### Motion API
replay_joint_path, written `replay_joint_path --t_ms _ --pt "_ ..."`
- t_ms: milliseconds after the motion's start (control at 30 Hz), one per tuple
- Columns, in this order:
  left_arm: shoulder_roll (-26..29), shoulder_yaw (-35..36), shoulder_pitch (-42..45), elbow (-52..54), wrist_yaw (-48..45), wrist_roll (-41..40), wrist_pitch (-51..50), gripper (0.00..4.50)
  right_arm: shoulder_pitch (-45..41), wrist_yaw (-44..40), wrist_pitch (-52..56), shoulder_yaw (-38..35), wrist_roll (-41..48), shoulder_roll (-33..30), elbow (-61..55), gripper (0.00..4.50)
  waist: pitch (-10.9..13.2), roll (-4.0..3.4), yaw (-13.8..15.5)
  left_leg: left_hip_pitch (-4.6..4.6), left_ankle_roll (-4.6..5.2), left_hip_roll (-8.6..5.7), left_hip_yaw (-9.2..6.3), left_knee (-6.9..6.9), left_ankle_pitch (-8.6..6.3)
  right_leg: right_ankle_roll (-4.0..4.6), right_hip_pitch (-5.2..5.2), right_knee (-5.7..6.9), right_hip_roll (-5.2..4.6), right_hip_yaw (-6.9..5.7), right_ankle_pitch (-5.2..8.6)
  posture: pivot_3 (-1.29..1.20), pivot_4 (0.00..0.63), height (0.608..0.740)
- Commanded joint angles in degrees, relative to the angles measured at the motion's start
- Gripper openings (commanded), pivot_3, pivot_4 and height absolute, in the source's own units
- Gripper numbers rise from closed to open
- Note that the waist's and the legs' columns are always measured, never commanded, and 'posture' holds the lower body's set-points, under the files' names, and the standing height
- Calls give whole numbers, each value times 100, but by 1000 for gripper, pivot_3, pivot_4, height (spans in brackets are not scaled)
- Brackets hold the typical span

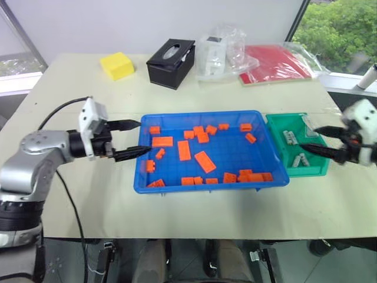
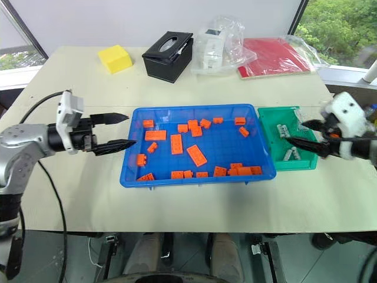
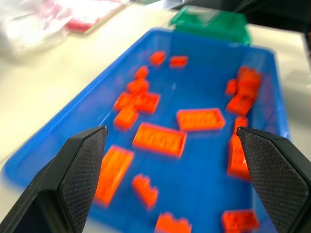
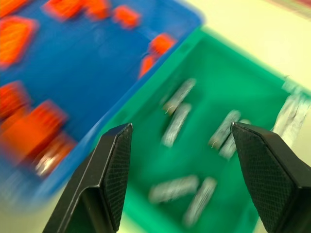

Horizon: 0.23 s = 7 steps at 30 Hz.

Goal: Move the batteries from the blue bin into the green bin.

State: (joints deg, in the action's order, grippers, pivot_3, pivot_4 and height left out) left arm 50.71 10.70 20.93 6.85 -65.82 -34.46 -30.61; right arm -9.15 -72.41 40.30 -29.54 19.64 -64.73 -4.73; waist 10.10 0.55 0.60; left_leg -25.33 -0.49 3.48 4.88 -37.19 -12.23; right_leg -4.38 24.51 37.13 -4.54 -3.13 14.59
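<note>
Two grippers: left gripper [image 1: 133, 140] spread wide, empty, at the blue bin [image 1: 210, 186]; right gripper [image 1: 311, 139] parted wide, empty.
Surface: beige table [image 1: 70, 194] by windows.
Batteries: six batteries [image 4: 176, 124] in green bin [image 1: 315, 171], lying flat, pointing various ways.

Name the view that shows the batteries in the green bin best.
The right wrist view: it looks straight into the green bin, where about six batteries lie apart, though blurred. Both eye views show them as small grey specks; the left wrist view shows just the bin's wall.
</note>
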Motion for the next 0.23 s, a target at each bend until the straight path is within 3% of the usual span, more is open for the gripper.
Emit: replay_joint_path --t_ms 33,233 --pt "389 555 -174 -45 -232 -53 118 4500 65 -647 -458 -481 231 -442 626 3294 0 0 -26 3 0 2 2 -1 0 1 0 0 0 0 0 0 150 736" --pt "675 911 -361 -245 -297 25 262 4500 -67 -811 -924 -265 297 -606 1309 3294 -1 -2 -40 12 -1 8 7 0 -1 22 -4 0 -2 1 11 0 150 736"
